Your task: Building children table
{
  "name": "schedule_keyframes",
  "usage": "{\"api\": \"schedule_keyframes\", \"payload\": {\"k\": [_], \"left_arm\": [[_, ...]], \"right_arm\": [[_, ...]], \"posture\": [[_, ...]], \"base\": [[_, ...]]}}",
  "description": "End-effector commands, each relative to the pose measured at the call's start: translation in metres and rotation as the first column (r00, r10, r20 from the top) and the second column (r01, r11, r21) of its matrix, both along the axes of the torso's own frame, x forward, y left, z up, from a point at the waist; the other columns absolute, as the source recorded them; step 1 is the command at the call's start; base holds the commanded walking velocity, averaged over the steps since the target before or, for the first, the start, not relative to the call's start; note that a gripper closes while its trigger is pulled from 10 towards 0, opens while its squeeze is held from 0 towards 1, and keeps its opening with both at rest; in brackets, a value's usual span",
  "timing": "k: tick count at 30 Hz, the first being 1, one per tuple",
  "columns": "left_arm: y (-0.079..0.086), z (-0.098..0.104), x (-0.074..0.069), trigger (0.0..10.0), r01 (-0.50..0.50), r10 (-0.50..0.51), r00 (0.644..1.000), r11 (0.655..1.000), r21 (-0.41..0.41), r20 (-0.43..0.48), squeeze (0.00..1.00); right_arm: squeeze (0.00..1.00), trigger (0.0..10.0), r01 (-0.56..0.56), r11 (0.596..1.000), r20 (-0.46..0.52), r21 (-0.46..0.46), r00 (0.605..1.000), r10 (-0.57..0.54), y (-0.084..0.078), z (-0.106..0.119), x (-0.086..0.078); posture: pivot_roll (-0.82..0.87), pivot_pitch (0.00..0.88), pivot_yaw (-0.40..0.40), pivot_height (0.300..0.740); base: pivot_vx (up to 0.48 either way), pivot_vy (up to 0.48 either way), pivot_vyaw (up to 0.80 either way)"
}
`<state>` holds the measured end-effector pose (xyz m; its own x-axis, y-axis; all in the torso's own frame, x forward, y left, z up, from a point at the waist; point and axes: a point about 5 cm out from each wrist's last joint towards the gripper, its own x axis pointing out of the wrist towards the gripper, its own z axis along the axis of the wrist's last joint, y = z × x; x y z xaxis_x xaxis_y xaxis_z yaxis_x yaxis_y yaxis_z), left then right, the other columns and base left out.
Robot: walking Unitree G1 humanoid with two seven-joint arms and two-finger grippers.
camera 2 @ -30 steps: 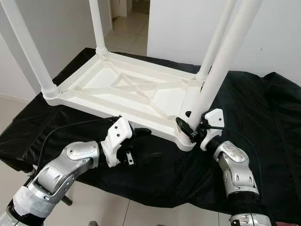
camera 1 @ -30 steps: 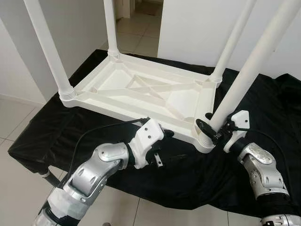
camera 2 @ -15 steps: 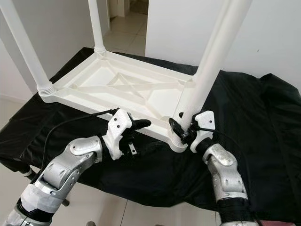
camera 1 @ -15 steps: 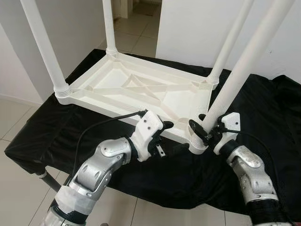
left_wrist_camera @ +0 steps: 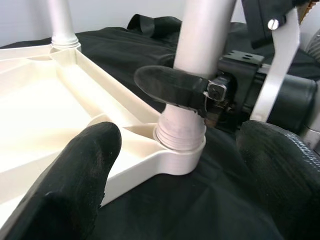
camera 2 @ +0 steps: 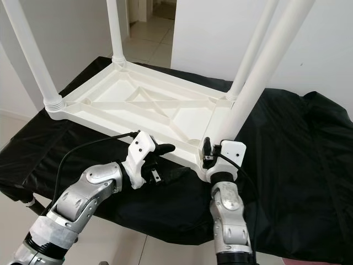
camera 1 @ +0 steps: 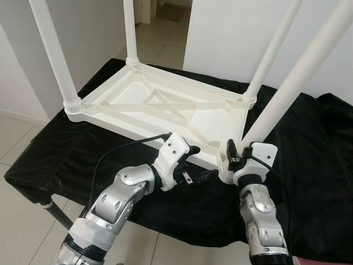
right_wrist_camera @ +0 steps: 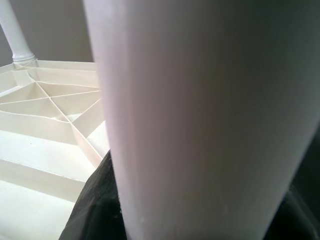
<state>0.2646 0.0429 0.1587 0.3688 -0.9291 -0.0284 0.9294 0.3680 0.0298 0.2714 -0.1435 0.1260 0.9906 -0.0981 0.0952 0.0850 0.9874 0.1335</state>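
A: We lose all four table legs past the top edge, tops unseen

B: Agreed. Near leg blocks our right wrist view, blurred; right gripper fingertips mostly hidden behind it, grip unclear

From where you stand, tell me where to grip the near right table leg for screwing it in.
Grip the near right leg low on its round shaft, just above the threaded collar, coming from the robot's side. The right tool already sits there, and the leg leans, so a low hold probably steers it best.
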Motion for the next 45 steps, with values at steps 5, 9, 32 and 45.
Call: {"api": "schedule_keyframes", "payload": {"k": [5, 9, 32, 45], "left_arm": [[0.002, 0.003, 0.002, 10.0, -0.017, 0.017, 1.000, 1.000, -0.016, 0.005, 0.00], [0.003, 0.003, 0.002, 10.0, -0.018, 0.018, 1.000, 1.000, -0.012, 0.009, 0.00], [-0.002, -0.005, -0.010, 10.0, 0.068, -0.068, 0.998, 0.997, 0.046, 0.004, 0.00], [-0.005, -0.018, -0.010, 10.0, 0.087, -0.089, 0.996, 0.989, 0.121, 0.010, 0.00]], "right_arm": [[1.00, 10.0, -0.085, 0.991, -0.002, 0.099, 0.996, 0.086, 0.014, -0.004, -0.003], [1.00, 10.0, -0.081, 0.993, 0.003, 0.090, 0.997, 0.081, 0.010, -0.004, -0.004], [0.00, 10.0, -0.595, 0.786, -0.108, -0.170, 0.804, 0.585, -0.048, -0.010, 0.008], [0.00, 0.0, -0.666, 0.720, -0.156, -0.197, 0.746, 0.647, -0.051, -0.018, 0.019]], "posture": [[-0.06, 0.000, -0.074, 0.740], [-0.06, 0.000, -0.075, 0.740], [-0.05, 0.000, -0.069, 0.740], [-0.05, 0.000, -0.063, 0.740]], "base": [[0.000, 0.000, 0.00], [0.000, 0.000, 0.00], [0.000, 0.000, 0.00], [0.000, 0.000, 0.00]]}}
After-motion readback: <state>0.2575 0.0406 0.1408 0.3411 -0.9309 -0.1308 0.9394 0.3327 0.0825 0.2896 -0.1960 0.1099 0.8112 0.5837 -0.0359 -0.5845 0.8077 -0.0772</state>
